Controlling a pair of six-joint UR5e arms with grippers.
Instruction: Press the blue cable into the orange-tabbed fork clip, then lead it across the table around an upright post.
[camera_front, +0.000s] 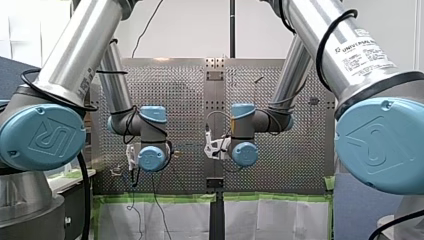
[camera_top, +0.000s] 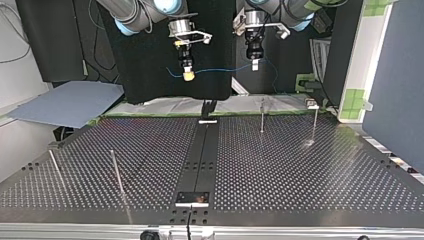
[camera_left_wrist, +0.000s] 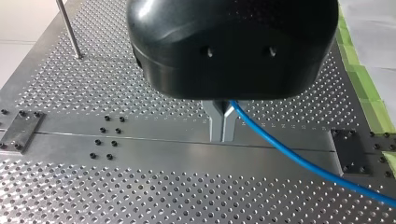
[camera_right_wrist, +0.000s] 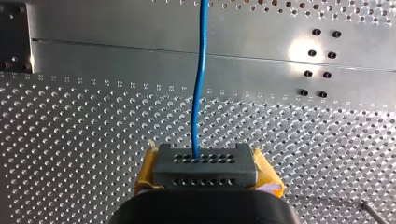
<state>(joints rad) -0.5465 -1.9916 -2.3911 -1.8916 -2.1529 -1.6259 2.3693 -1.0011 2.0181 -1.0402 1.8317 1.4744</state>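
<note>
Right now both hands hang above the table (camera_top: 300, 170), with the blue cable (camera_top: 220, 70) strung between them in the air. In the top view my right hand (camera_top: 188, 75), yellow at its tip, is at the left and my left hand (camera_top: 254, 64) is at the right, at about the same height. The cable runs from one to the other in a shallow sag and carries on a little way past each hand.

From the left wrist, the left hand's two metal fingers (camera_left_wrist: 216, 122) are pressed together with no gap showing. They are closed on the cable, which comes out at their side just under the black body. From there it slants away over the table beneath.

From the right wrist, the right hand is closed on the cable too. Its yellow pads (camera_right_wrist: 267, 175) sit on either side of a dark perforated block (camera_right_wrist: 204, 163), and the cable comes out of the middle. It runs straight ahead over the plain centre strip (camera_right_wrist: 116, 60) of the table.

Four thin posts stand on the table. Two (camera_top: 261, 116) are near the far edge at the top view's right, and two (camera_top: 116, 172) are closer to the camera at its left. The cable is well apart from all of them. A small dark fitting (camera_top: 207, 107) stands at the far end of the centre strip, below the cable's span. It is too small to tell what it is.
</note>
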